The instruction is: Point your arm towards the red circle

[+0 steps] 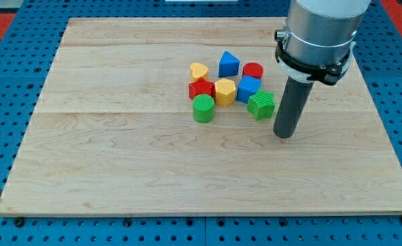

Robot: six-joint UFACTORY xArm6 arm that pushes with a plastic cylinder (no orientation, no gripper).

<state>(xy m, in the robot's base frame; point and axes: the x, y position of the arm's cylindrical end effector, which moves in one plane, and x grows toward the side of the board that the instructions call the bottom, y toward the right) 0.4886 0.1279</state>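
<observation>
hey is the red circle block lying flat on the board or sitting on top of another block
Flat on the board. The red circle shows its round top face upward and rests on the wood, beside the blue block, not stacked. My tip is off to the view's lower right.

Pale wood worktop (119, 171) on a blue pegboard (3, 102). Blocks cluster near the view's top centre: yellow heart (198, 71), blue triangle (228, 64), red circle (253, 70), red star (201, 89), yellow hexagon (224, 91), blue cube (248, 88), green circle (203, 108), green star (261, 104). My tip (283, 134) rests right of the green star.
</observation>
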